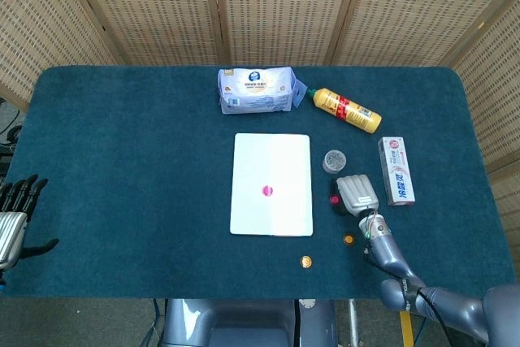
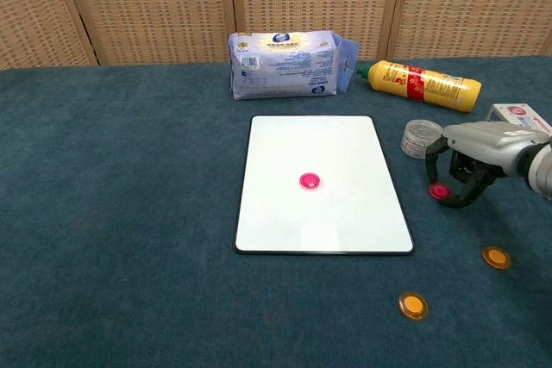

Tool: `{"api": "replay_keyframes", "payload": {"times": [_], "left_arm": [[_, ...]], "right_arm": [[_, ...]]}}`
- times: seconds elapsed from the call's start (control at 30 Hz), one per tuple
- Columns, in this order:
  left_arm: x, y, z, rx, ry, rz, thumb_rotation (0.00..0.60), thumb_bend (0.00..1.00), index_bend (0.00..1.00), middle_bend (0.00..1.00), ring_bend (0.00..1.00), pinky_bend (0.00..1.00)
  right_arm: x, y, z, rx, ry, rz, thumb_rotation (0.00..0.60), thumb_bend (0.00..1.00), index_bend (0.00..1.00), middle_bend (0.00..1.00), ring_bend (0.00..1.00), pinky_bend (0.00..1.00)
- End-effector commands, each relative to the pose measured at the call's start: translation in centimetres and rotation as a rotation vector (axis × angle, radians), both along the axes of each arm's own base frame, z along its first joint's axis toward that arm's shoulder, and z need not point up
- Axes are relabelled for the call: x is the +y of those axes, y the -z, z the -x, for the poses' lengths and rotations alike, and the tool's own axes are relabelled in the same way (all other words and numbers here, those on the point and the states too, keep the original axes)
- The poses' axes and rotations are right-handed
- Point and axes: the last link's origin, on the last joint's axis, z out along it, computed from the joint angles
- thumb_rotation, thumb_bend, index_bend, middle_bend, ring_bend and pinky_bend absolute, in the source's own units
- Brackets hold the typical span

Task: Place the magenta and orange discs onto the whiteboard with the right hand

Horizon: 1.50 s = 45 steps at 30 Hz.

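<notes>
Woven screens are seen behind a table (image 2: 129,213) covered in dark teal cloth, with the whiteboard (image 2: 323,183) laid flat at its middle. One magenta disc (image 2: 310,180) is already set on the board; a second magenta disc (image 2: 440,190) lies on the cloth just right of it, and two orange discs (image 2: 413,305) (image 2: 496,257) rest nearer the front edge. The right hand (image 2: 470,161) is arched over the off-board magenta disc, fingers curled down around it with the tips at or near it, but whether it is actually pinched cannot be told; nothing is seen lifted. The left hand (image 1: 15,217) is held at the table's left edge, fingers apart and empty. A thin, flat disc on soft cloth is judged easy to miss: fingertips may skid over it, press it into the pile, or flick it toward the jar (image 2: 421,138) close by. A weak pinch could also be lost on the way to the board.
</notes>
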Motion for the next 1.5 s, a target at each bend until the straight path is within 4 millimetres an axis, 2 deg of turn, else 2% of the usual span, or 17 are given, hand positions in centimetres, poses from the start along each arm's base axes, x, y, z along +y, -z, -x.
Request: {"api": "replay_keyframes", "payload": {"times": [0.03,0.13,0.23,0.3,0.43,0.53,0.57,0.63,0.7,0.9,1.0,1.1,1.17,1.5], "left_arm": [[0.0,0.0,0.0,0.000,0.000,0.001,0.600,0.00,0.00,0.00,0.00,0.00],[0.0,0.1,0.0,0.001,0.001,0.004,0.600,0.00,0.00,0.00,0.00,0.00],[0.0,0.1,0.0,0.001,0.002,0.005,0.600,0.00,0.00,0.00,0.00,0.00],[0.0,0.0,0.0,-0.001,0.001,0.002,0.600,0.00,0.00,0.00,0.00,0.00],[0.0,-0.2,0.1,-0.006,-0.004,-0.003,0.600,0.00,0.00,0.00,0.00,0.00],[0.1,-0.4,0.2,-0.010,-0.006,-0.008,0.600,0.00,0.00,0.00,0.00,0.00],[0.1,-0.4,0.2,-0.012,-0.007,-0.010,0.600,0.00,0.00,0.00,0.00,0.00],[0.1,-0.5,0.3,-0.014,-0.008,-0.012,0.600,0.00,0.00,0.00,0.00,0.00],[0.1,-0.6,0.4,-0.017,-0.011,-0.011,0.600,0.00,0.00,0.00,0.00,0.00],[0.1,-0.5,0.3,-0.018,-0.008,-0.005,0.600,0.00,0.00,0.00,0.00,0.00],[0.0,-0.5,0.2,-0.017,-0.004,-0.004,0.600,0.00,0.00,0.00,0.00,0.00],[-0.1,-0.4,0.2,-0.016,-0.003,0.000,0.600,0.00,0.00,0.00,0.00,0.00],[-0.1,-0.3,0.2,-0.015,0.000,0.004,0.600,0.00,0.00,0.00,0.00,0.00],[-0.4,-0.2,-0.1,-0.011,0.014,0.008,0.600,0.00,0.00,0.00,0.00,0.00]], "right_arm": [[-0.3,-0.7,-1.6,-0.074,-0.006,0.005,0.600,0.34,0.53,0.91,0.92,1.00],[-0.7,-1.3,-3.4,-0.115,-0.024,0.009,0.600,0.34,0.53,0.91,0.92,1.00],[-1.4,-1.5,-6.3,-0.143,-0.061,0.015,0.600,0.34,0.53,0.91,0.92,1.00],[-1.7,-0.9,-8.0,-0.148,-0.075,0.011,0.600,0.34,0.53,0.91,0.92,1.00],[-2.1,0.5,-10.2,-0.137,-0.085,0.007,0.600,0.35,0.53,0.91,0.92,1.00],[-2.2,1.6,-10.7,-0.106,-0.074,-0.001,0.600,0.34,0.50,0.91,0.92,1.00],[-2.2,2.0,-10.7,-0.083,-0.070,-0.009,0.600,0.34,0.45,0.91,0.92,1.00],[-2.2,2.2,-10.7,-0.063,-0.061,-0.012,0.600,0.29,0.30,0.91,0.92,1.00],[-2.2,2.4,-10.8,-0.053,-0.057,-0.011,0.600,0.26,0.23,0.91,0.92,1.00],[-1.9,1.2,-11.1,-0.070,-0.072,0.018,0.600,0.26,0.21,0.91,0.92,1.00],[-0.6,-0.2,-10.6,-0.082,-0.092,0.022,0.600,0.26,0.23,0.91,0.92,1.00],[1.0,-1.5,-8.9,-0.087,-0.093,0.015,0.600,0.27,0.36,0.91,0.92,1.00],[2.0,-2.0,-7.7,-0.093,-0.092,0.010,0.600,0.30,0.40,0.91,0.92,1.00],[6.3,-2.9,-1.7,-0.108,-0.039,-0.038,0.600,0.34,0.40,0.91,0.92,1.00]]}}
